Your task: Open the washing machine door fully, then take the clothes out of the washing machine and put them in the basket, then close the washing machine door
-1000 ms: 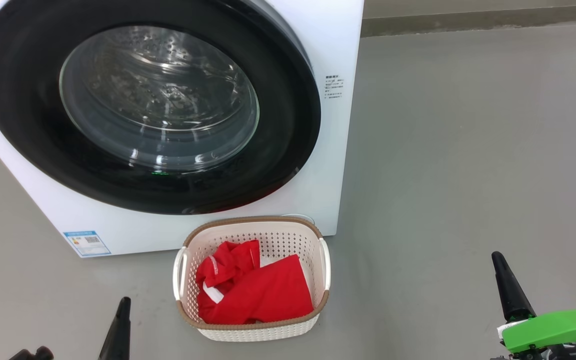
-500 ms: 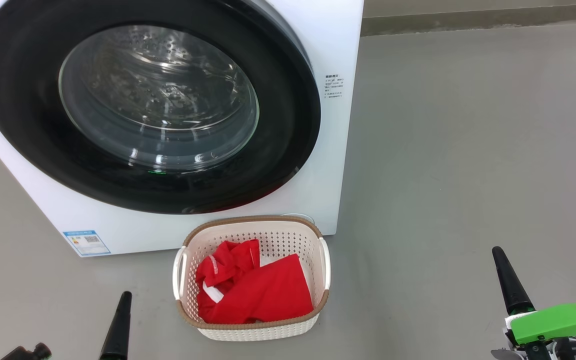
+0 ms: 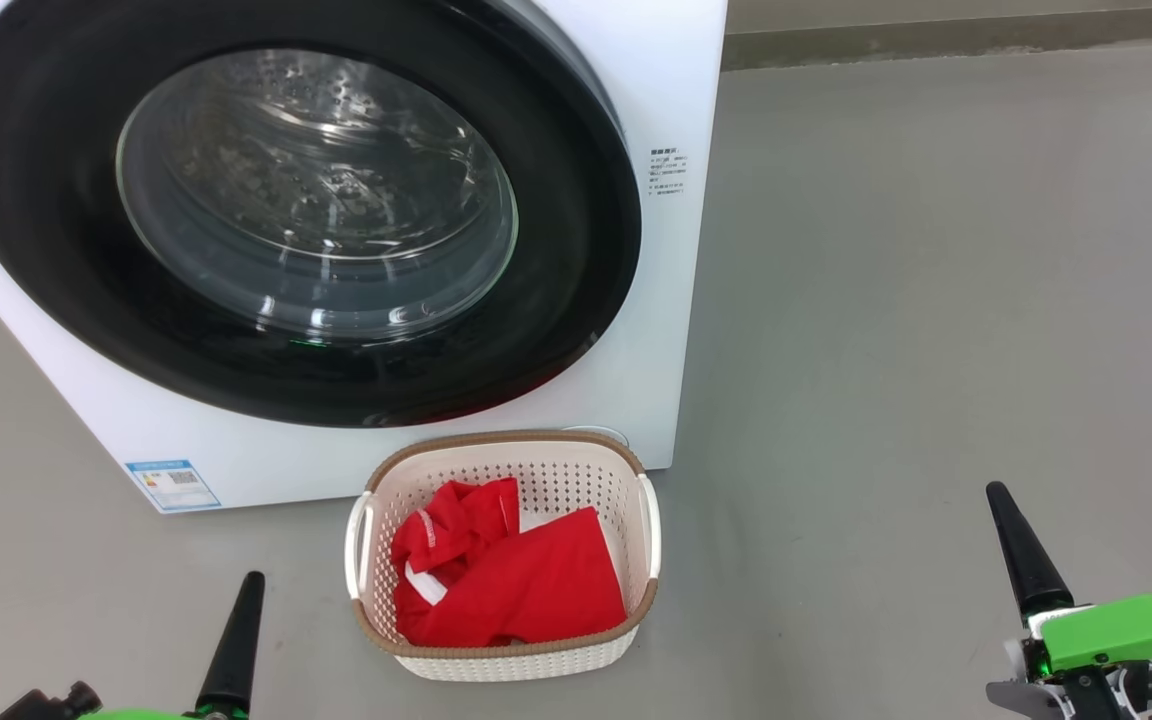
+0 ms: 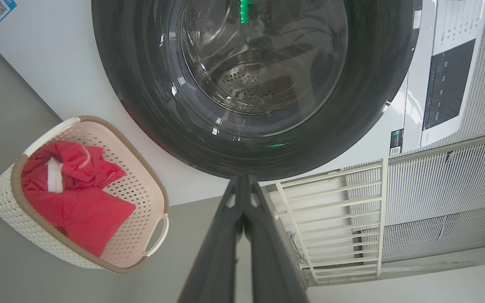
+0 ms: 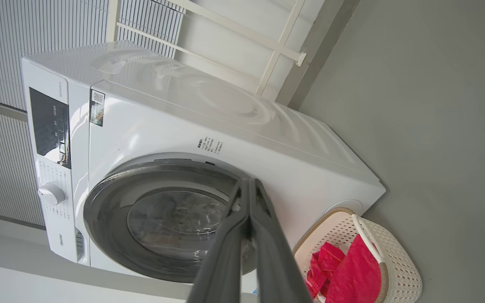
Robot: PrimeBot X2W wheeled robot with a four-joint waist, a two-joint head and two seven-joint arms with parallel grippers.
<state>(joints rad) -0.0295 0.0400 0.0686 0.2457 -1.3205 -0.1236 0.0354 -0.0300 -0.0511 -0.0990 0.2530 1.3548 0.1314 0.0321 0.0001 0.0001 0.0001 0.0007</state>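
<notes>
The white washing machine [image 3: 676, 90] fills the upper left of the head view, and its black-rimmed washing machine door [image 3: 556, 330] sits shut against the front. Through the glass I see bare steel drum. The red clothes [image 3: 511, 580] lie inside the cream basket [image 3: 526, 660] on the floor just before the machine. My left gripper [image 3: 254, 583] is shut and empty at the lower left, left of the basket. At the lower right, well clear of the basket, my right gripper [image 3: 998, 495] is shut and empty too. Both wrist views show the door [image 4: 377, 105] [image 5: 103, 210], the basket [image 4: 11, 206] [image 5: 402, 269] and closed fingers [image 4: 230, 219] [image 5: 263, 219].
Grey floor [image 3: 936, 300] spreads to the right of the machine. A wall base [image 3: 936, 40] runs along the back. A white railing [image 4: 335, 219] and ribbed wall panels [image 4: 449, 193] stand beside the machine. Its control panel [image 5: 51, 126] and knob [image 5: 51, 194] sit at its top front.
Both grippers have crept a little further up the head view, with more of their green wrist housings showing. The door, basket and clothes have not moved.
</notes>
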